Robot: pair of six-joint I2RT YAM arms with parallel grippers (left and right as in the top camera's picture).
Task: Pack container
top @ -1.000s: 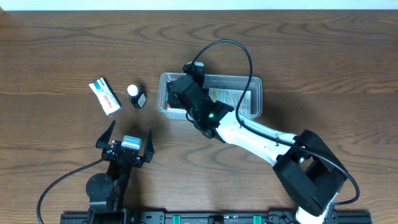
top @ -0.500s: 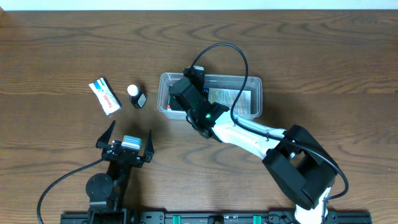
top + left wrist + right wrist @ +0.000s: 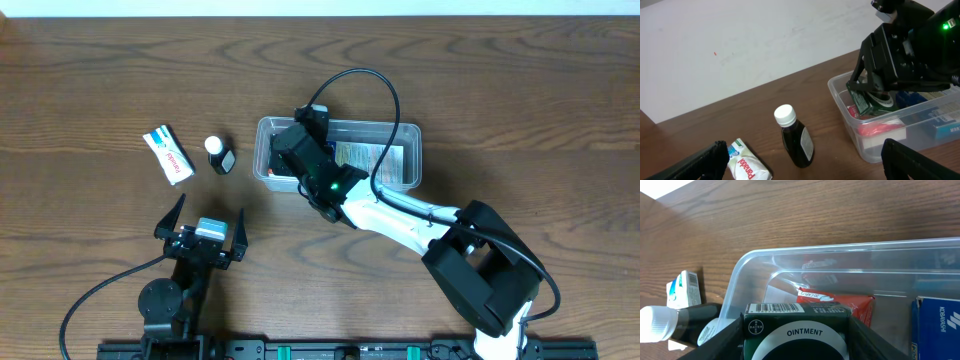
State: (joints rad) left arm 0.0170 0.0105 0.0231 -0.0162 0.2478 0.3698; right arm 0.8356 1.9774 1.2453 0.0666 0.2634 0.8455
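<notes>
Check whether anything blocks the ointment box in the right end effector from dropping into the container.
Nothing visible does. The ointment box, between the right end effector's fingers, is at the container's left end. A red packet lies in the container near it, but nothing covers the opening.

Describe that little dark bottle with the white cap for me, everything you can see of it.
The bottle is small, with a glossy, dark brown body that looks like glass or plastic, a white screw cap closed on top, and a pale label on its side. It seems to stand upright on the wooden table, between the white packet and the clear container, apart from both. Nothing but the table touches it.
</notes>
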